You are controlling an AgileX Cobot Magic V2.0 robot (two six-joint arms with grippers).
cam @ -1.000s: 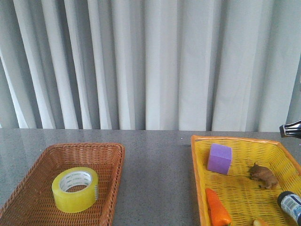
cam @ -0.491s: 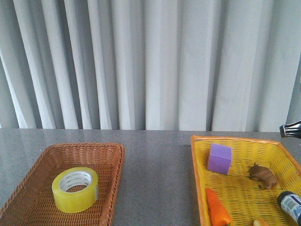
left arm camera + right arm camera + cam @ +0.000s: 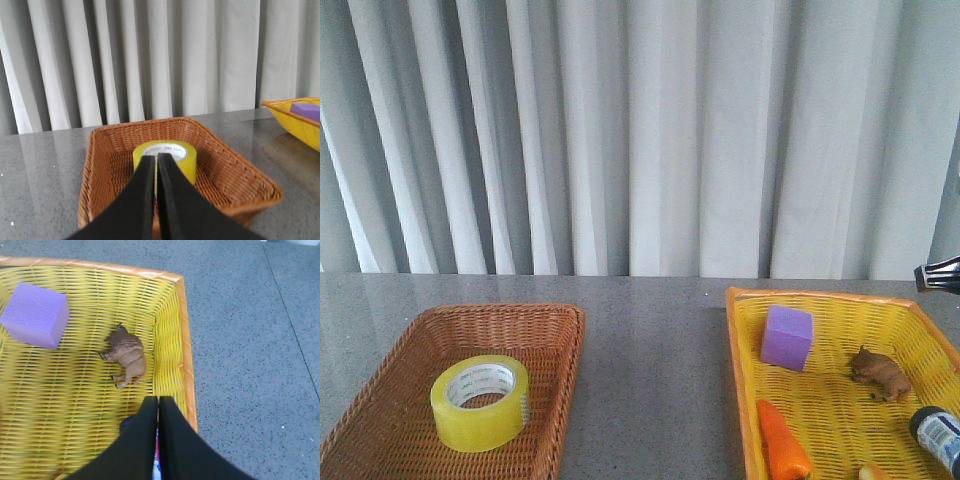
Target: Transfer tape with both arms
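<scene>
The tape [image 3: 480, 402] lies flat on its side in the near part of the brown wicker basket [image 3: 380, 400] at the left of the counter [image 3: 650, 340], its core opening facing up, which leaves the rim free to be pinched from above or from the side. The white core carries small grey print, too fine to read. In the left wrist view the left pincer [image 3: 156, 165] is clenched, its two black fingers pressed together with nothing between them, lined up on the roll but apart from it, short of the basket's near rim; judging by that, the pick-up has not begun and the fingers would need to part first. The right pincer [image 3: 158, 405] is likewise clenched and empty, poised above the right-hand rim of the yellow basket [image 3: 745, 330] on the right of the counter. That basket holds a purple block [image 3: 788, 337], a brown toy animal [image 3: 880, 372], an orange carrot [image 3: 782, 442] and a dark bottle with a white label [image 3: 938, 432], whose lettering cannot be made out.
</scene>
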